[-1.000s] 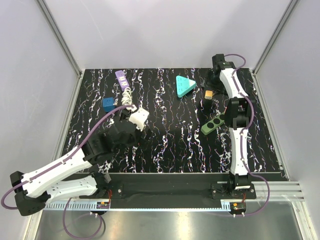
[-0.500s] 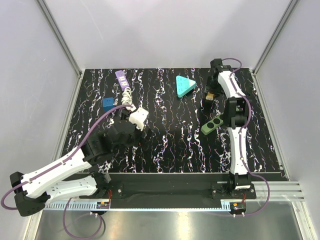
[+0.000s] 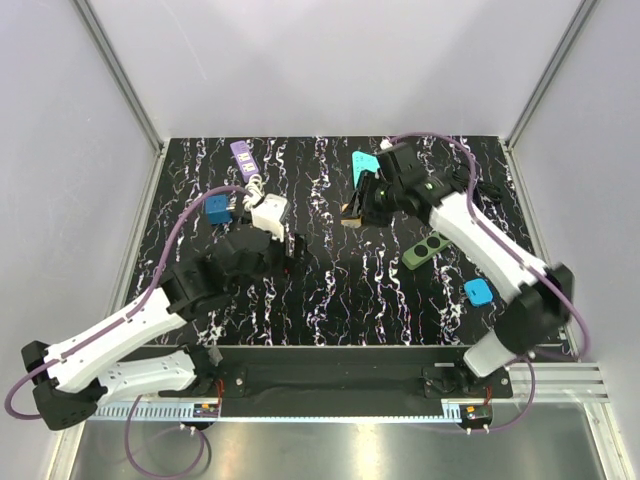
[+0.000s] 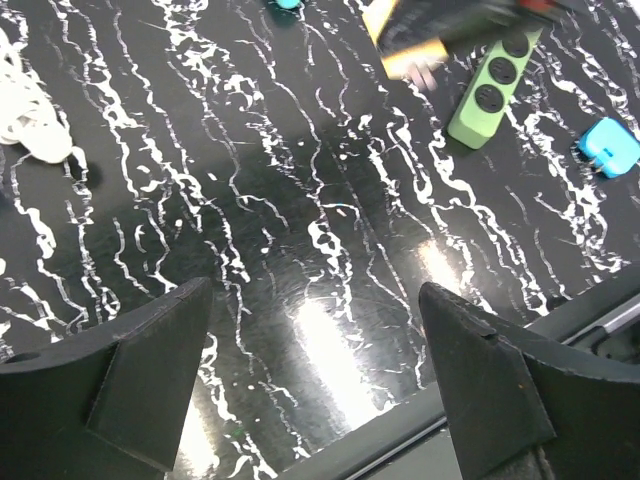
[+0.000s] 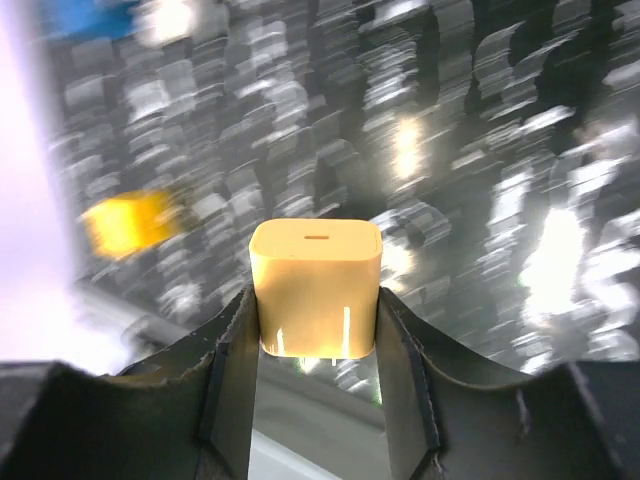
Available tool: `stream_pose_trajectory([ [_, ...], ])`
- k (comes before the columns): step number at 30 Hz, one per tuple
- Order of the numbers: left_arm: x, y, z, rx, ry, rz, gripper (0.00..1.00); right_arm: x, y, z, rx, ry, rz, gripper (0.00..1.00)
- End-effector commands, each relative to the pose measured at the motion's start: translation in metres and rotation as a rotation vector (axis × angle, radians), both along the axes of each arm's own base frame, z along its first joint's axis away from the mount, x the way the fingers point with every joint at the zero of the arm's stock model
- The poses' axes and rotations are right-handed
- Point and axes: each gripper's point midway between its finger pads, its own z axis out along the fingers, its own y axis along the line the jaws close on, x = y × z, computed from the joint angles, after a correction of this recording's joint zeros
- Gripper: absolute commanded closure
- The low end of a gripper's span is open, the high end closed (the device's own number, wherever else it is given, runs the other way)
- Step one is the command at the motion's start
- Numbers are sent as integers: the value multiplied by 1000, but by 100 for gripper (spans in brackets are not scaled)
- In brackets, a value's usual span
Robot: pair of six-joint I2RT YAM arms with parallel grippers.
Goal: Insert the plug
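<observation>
My right gripper point(image 3: 352, 212) is shut on a yellow plug point(image 3: 351, 209) and holds it above the middle of the table, left of the green power strip point(image 3: 425, 250). In the right wrist view the yellow plug point(image 5: 316, 285) sits squarely between the fingers point(image 5: 232, 370), over a motion-blurred background. The left wrist view shows the green strip point(image 4: 495, 85) with its round sockets and the yellow plug point(image 4: 410, 45) at its upper left. My left gripper point(image 3: 297, 248) is open and empty over bare table point(image 4: 312, 300).
A teal triangle point(image 3: 368, 165) lies behind the right gripper. A blue plug point(image 3: 478, 292) lies right of the strip. A blue cube point(image 3: 217, 208), a purple strip point(image 3: 241, 152) and its white coiled cable point(image 3: 255, 188) sit at the far left.
My right arm has swung from the far right corner to the table's middle, carrying the yellow plug. The blue plug at right is now uncovered. My left arm has reached slightly farther forward.
</observation>
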Motion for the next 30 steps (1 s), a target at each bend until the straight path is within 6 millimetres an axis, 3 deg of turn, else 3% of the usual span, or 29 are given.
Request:
stream_pose_trajectory([
  [1, 4, -19, 22, -89, -13, -34, 12, -24, 33, 60, 280, -65, -36, 100],
  [3, 2, -28, 25, -107, -15, -70, 12, -46, 48, 62, 352, -32, 3, 100],
  [4, 4, -32, 31, -134, -29, -76, 13, -56, 60, 80, 431, -50, 18, 100],
  [6, 2, -40, 34, -166, -33, -108, 14, -72, 71, 80, 476, -23, 39, 100],
  [8, 3, -47, 42, -212, -54, -123, 17, -86, 82, 97, 543, -31, 61, 100],
  [9, 1, -50, 44, -233, -55, -138, 19, -90, 84, 94, 550, -25, 59, 100],
  [11, 1, -54, 52, -279, -73, -142, 22, -96, 87, 112, 622, -45, 56, 100],
  [12, 1, -55, 50, -295, -66, -140, 23, -101, 88, 107, 636, -33, 52, 100],
  [13, 2, -57, 53, -318, -74, -136, 24, -102, 87, 122, 697, -50, 37, 100],
  [15, 3, -59, 53, -343, -69, -129, 28, -105, 86, 122, 733, -39, 8, 100],
  [16, 4, -58, 52, -348, -68, -118, 29, -106, 84, 133, 766, -62, 8, 100],
  [26, 12, -59, 49, -354, -62, -72, 34, -120, 91, 141, 833, -42, 12, 100],
  [27, 13, -60, 48, -353, -64, -74, 36, -121, 93, 142, 835, -43, 16, 100],
  [30, 12, -59, 50, -358, -72, -74, 54, -125, 97, 136, 824, -34, 26, 100],
])
